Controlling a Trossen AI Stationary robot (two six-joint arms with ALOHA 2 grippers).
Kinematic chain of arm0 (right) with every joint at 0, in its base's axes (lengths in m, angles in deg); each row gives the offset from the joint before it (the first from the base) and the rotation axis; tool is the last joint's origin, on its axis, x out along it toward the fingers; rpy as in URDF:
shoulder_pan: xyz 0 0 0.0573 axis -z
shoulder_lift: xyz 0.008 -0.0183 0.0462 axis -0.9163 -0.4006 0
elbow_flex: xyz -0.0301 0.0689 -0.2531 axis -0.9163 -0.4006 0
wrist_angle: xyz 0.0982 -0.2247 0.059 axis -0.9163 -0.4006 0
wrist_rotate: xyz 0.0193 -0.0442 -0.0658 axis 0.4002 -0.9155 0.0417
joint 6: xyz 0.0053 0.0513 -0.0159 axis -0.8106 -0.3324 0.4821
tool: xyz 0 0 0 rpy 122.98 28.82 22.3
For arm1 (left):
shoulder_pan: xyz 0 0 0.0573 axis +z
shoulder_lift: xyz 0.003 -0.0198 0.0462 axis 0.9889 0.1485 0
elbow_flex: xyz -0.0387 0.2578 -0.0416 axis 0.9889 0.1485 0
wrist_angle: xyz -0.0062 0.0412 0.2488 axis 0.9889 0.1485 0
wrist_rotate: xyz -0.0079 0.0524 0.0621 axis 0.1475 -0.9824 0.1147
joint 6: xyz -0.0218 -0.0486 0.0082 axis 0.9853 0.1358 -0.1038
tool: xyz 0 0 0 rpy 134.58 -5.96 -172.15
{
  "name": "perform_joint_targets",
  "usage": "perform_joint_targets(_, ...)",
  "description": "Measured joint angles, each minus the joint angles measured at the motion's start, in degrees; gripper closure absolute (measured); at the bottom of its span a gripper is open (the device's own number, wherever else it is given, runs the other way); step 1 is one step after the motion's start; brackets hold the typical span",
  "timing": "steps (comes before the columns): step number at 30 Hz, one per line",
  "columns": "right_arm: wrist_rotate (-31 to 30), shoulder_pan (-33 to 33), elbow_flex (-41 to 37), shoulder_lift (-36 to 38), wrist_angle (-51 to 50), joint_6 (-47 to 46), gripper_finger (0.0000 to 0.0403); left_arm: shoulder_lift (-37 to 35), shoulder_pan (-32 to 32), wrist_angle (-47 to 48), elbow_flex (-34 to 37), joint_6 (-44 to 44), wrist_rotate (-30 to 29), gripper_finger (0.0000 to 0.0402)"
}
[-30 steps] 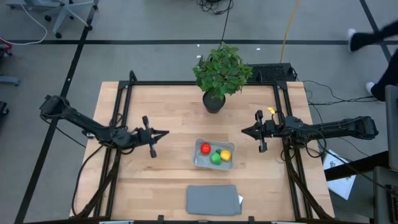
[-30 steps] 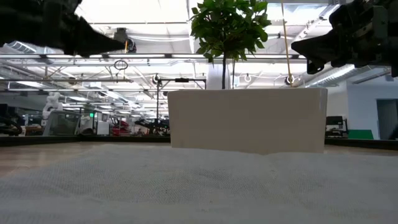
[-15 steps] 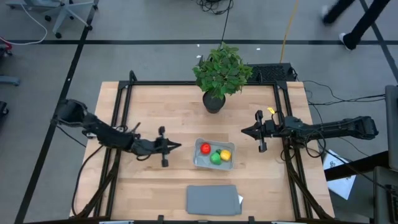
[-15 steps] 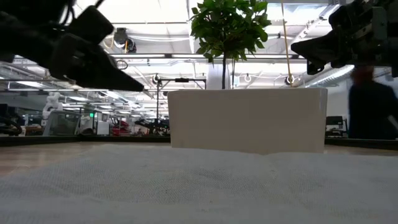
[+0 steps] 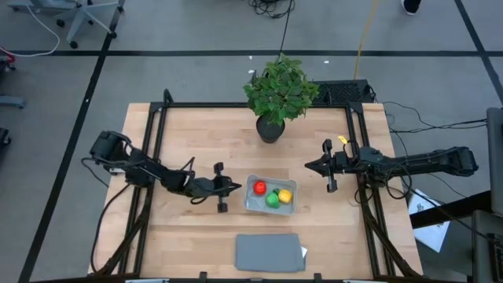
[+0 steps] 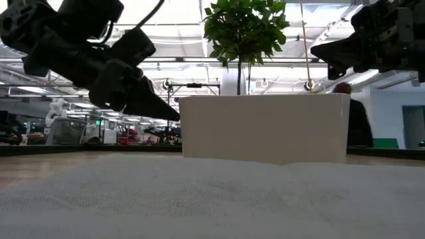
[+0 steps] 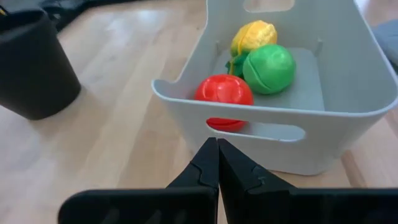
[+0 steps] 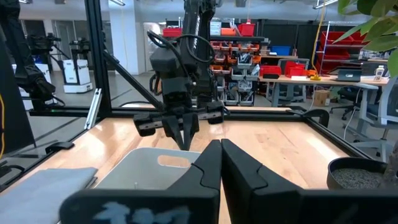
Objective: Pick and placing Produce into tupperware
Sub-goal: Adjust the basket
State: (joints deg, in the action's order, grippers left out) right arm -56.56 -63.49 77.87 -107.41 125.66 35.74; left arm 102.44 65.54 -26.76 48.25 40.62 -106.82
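We judge the placing to be all but done: the red piece (image 5: 259,187), the green piece (image 5: 272,199) and the yellow piece with its green tip (image 5: 285,194) all lie inside the container (image 5: 253,203), which sits on the wooden surface (image 5: 212,141) between the two arms, in front of the potted plant (image 5: 278,93) and behind the flat grey rectangle (image 5: 269,252). In the left wrist view the red piece (image 7: 224,91) lies nearest the wall facing the left gripper, with the green one (image 7: 268,68) beside it and touching the yellow one (image 7: 254,36) behind. With nothing left loose on the surface that we can see, the next move, as we judge it, calls for no further grasp; if anything, the left arm, still closing in, may nudge the container a little with its shut gripper. The left gripper (image 5: 234,187) reaches in low from the left side, its arm stretched across the surface, its jaws together and empty, tip pointing at the container's near wall (image 7: 273,124) and just beside it; we cannot tell whether it touches. The right gripper (image 5: 308,166) waits at the right side of the surface, well apart from the container, arm held out level, its jaws together as well and holding nothing.
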Motion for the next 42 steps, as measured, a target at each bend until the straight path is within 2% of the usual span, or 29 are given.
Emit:
perform_joint_targets(11, 0.0, 0.0, 0.0, 0.0, 0.0, 0.2, 0.0403, 4.9, 0.4, -0.4, -3.6, 0.2, 3.4, 0.0401)
perform_joint_targets(42, 0.0, 0.0, 0.0, 0.0, -0.3, 0.2, 0.0403, 4.9, -1.9, -4.9, -4.0, 0.3, 10.1, 0.0402)
